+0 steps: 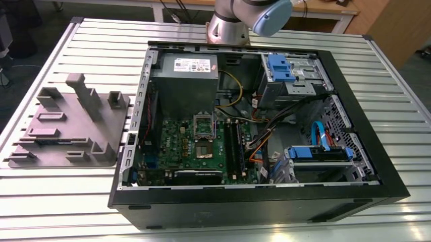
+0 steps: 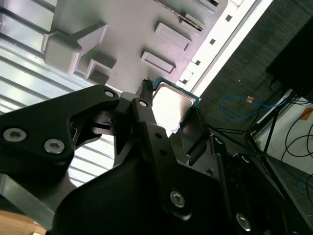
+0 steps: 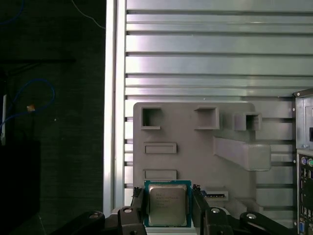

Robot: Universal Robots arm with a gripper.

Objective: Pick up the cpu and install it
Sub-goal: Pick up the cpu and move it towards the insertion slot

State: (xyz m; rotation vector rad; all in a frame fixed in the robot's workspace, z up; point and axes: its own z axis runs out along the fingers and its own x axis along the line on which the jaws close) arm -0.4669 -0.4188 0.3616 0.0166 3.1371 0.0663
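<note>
The cpu [image 3: 167,204], a small square chip with a pale metal top and a green rim, sits between my two black fingers [image 3: 138,201]. My gripper [image 3: 167,198] is shut on it by two opposite edges. The chip hangs above the grey moulded fixture plate [image 3: 195,156]. In the second wrist view the cpu [image 2: 171,104] shows its shiny top between the fingertips of the gripper [image 2: 172,111]. In the exterior view the dark square socket [image 1: 204,149] lies on the green board [image 1: 181,151] inside the open computer case [image 1: 364,151].
The grey fixture plate [image 1: 67,126] lies on the slatted metal table [image 1: 101,45] at the exterior view's left of the case. A grey power-supply box [image 1: 185,75], cables and blue drive bays [image 1: 316,151] crowd the case. The arm's base [image 1: 232,22] stands behind it.
</note>
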